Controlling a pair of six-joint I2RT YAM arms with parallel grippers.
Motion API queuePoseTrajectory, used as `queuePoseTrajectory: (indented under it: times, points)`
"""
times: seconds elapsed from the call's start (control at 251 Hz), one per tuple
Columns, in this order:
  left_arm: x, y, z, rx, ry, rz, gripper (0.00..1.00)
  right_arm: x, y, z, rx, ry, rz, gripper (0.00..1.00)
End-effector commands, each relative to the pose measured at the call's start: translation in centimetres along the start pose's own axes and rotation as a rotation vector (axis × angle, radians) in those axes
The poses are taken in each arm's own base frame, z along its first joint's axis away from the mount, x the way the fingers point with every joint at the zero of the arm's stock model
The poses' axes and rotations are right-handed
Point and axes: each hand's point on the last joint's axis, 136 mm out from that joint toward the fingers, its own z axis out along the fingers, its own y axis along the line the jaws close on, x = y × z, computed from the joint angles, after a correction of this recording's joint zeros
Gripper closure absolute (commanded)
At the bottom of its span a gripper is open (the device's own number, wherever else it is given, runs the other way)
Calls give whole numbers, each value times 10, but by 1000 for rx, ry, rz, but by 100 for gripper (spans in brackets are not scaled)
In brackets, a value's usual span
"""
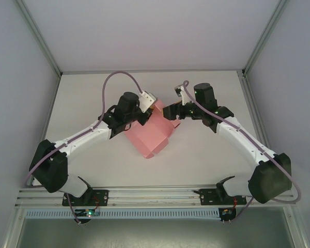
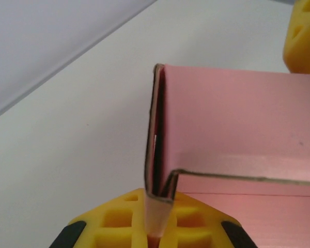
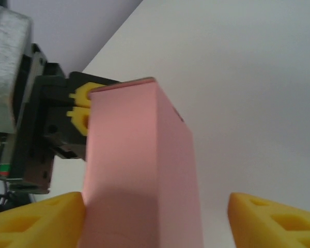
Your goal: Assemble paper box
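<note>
- L gripper [image 2: 157, 227]: fingers [image 2: 113, 217] clamped on a doubled side wall of the box [image 1: 151, 138]. Judged a holding grip, to pin the fold flat & steady the box for the other arm.
- Box: mid-table [image 1: 206, 150], between the two grippers. Partly folded. In L wrist view the pinched wall stands upright, w/ the next panel bent off it at a corner. From above, far end is up at the grippers and near end reaches toward the arm bases.
- R gripper [image 3: 155, 209]: fingers [image 3: 271, 217] apart. A box panel lies against one finger, w/ a clear gap to the other, so no grip. Judged set astride the panel, ready to push or close on it.
- Hidden/unclear:
  - L fingertips cut off at frame bottom in the wrist view.
  - From above, both grippers cover the box's far edge.
  - Which flaps or tabs are tucked: cannot tell.
  - Whether the near end rests on the table: not certain.
  - R wrist view soft close to the lens.
</note>
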Motion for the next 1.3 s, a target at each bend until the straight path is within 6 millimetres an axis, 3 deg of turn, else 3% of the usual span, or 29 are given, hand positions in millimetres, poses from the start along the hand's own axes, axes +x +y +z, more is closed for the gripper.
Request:
queuePoseTrajectory:
  times: [0.0,0.188,0.379,0.595,0.654,0.71,0.79,0.834,0.934,1.042,1.133,1.209,1.297]
  points:
    - [-40,17,1,-109,-93,38,100,6,22,3,-126,40,57,40]
    - [-50,28,15,-227,-75,67,100,12,11,16,-73,66,51,42]
    - [-59,19,21,-191,-90,80,100,24,-23,19,138,133,11,42]
    - [-77,56,20,-405,-128,-32,100,33,-15,33,103,146,10,44]
    - [-78,51,23,-382,-132,8,100,33,-12,34,89,143,7,42]
    - [-73,29,30,-255,-126,130,100,30,-13,32,92,133,11,32]
    - [-60,8,38,-158,-116,339,100,23,-25,21,130,95,45,19]
    - [-56,10,39,-166,-94,411,100,18,-31,12,136,62,70,2]
    - [-35,14,42,-117,35,526,100,11,-25,-10,53,-17,90,2]
    - [6,4,44,75,196,652,100,7,1,-34,-86,-92,67,2]
    - [24,7,49,117,257,766,100,-2,13,-60,-160,-196,69,2]
    - [36,-3,45,218,287,897,100,-4,-4,-81,-55,-257,98,2]
    - [42,-15,35,310,264,1120,100,7,-54,-107,237,-286,180,2]
